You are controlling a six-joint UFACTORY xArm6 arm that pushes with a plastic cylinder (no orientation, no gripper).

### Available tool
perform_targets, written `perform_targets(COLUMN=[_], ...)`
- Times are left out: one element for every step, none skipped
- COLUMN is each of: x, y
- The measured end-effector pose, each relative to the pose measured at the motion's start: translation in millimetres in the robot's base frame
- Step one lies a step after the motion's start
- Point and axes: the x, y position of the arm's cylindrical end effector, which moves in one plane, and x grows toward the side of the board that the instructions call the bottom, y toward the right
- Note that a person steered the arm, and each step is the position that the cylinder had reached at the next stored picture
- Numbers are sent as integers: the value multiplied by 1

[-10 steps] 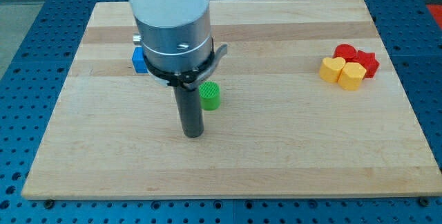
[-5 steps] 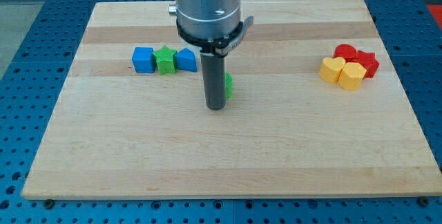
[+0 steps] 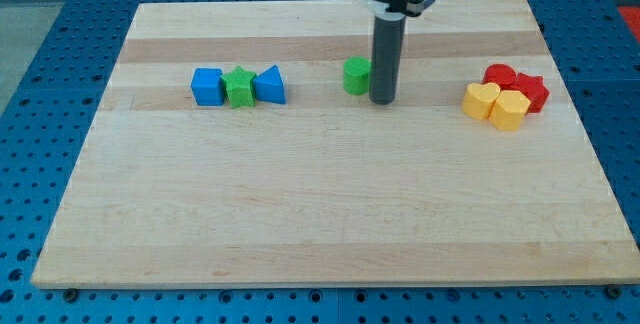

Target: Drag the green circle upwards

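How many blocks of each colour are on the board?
Blue: 2, a square and a triangle-like one.
Green: 2, a star and a circle.
Yellow: 2, and.
Red: 2, and.
Total: 8 blocks.

The green circle is a short, bright green cylinder standing upright on its flat base on the wooden surface, with its round top face up. It lies in the upper half of the surface, slightly right of the centre line, well apart from either edge. Its right side is partly covered in this view, so contact there cannot be confirmed.
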Motion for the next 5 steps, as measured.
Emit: perform_targets(x=[-26, -34, -14, -1, -14], y=[4, -4, -9, -11, -19])
